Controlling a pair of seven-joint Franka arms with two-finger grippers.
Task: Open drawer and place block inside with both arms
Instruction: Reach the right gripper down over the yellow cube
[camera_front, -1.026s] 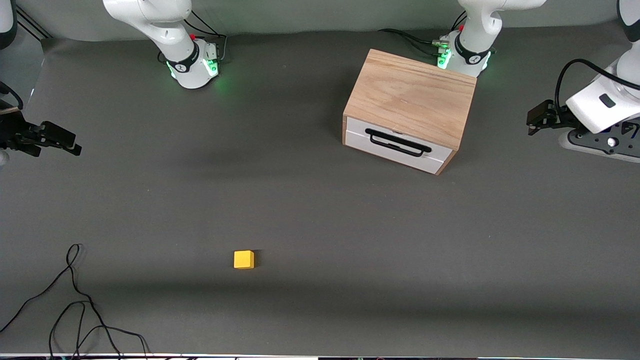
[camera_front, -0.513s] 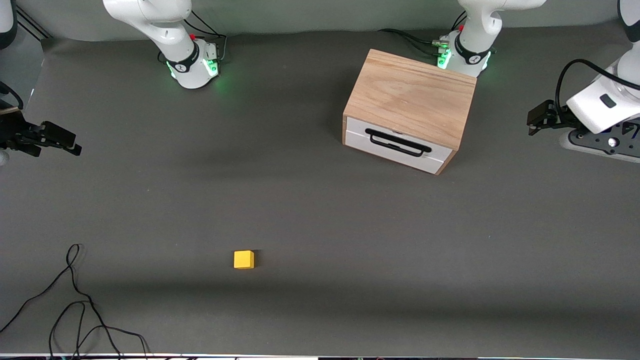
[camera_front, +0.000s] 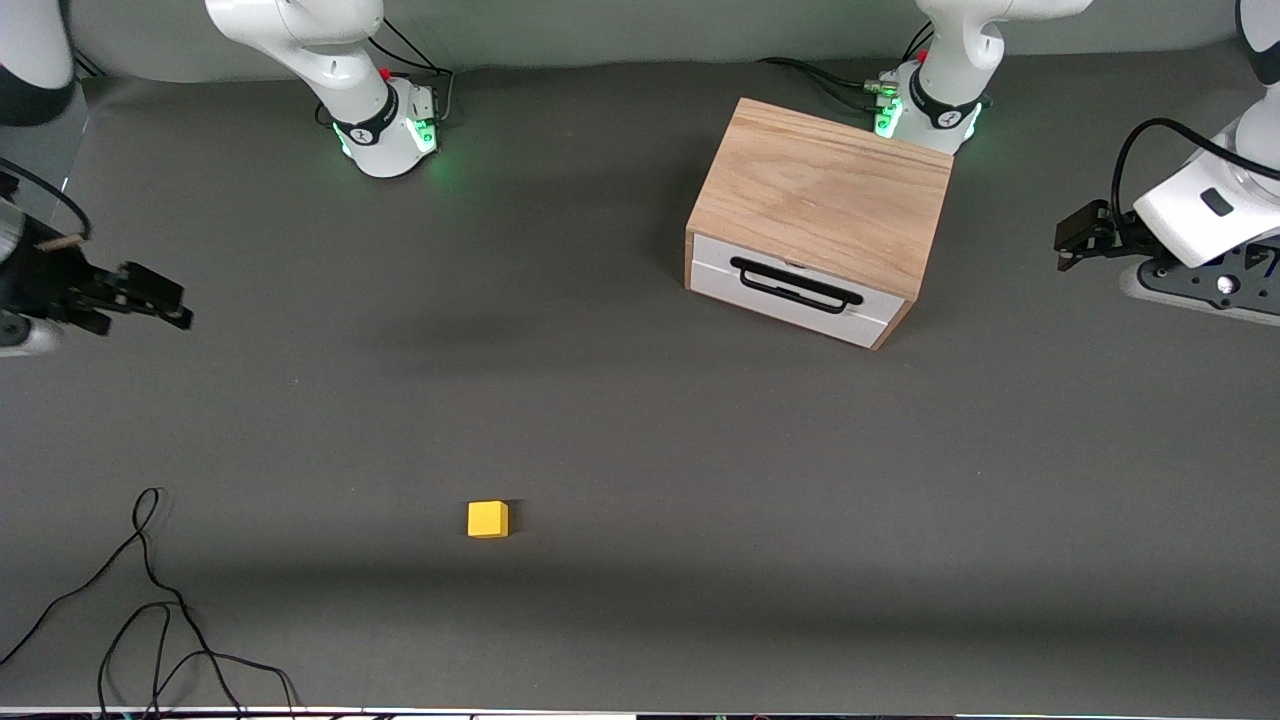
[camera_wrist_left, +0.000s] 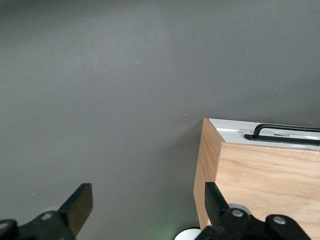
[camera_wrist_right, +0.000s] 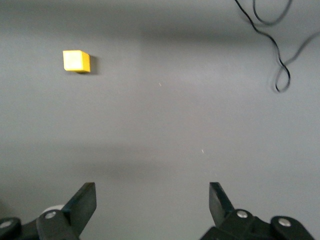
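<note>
**Right arm starts toward the block**

Since a moment ago, only the right gripper has shifted inward from its surface edge, jaws open. Left gripper waits open-jawed beside the shut drawer. Block lies out on the open table.

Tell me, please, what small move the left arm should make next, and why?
Probably bring the open left gripper down toward the handle: the drawer is shut and the block lies untouched on the table, nearer the open right gripper.
</note>
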